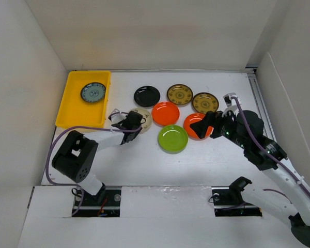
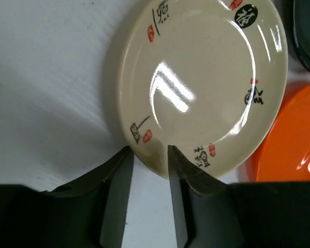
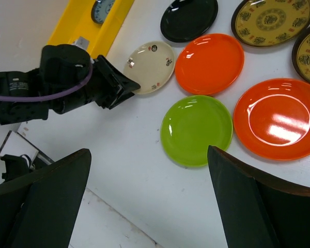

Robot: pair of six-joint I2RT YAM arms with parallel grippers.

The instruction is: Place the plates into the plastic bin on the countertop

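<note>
the left gripper (image 2: 147, 155) sits low at the near rim of the cream plate (image 2: 201, 77), its fingers only a narrow gap apart and holding nothing. i'd worry about a shove rather than a pick: the plate lies flat on the white countertop (image 1: 144, 165), shallow and glossy (there's a hard glare across it), so the tips may skate off the rim and push it into the orange plate (image 2: 294, 139) just beside it. it's cream with small red and black markings round the edge. the yellow bin (image 1: 75, 111), far left, holds one blue-patterned plate (image 1: 93, 92). the right gripper (image 3: 148, 151) hangs spread wide, empty.
</note>
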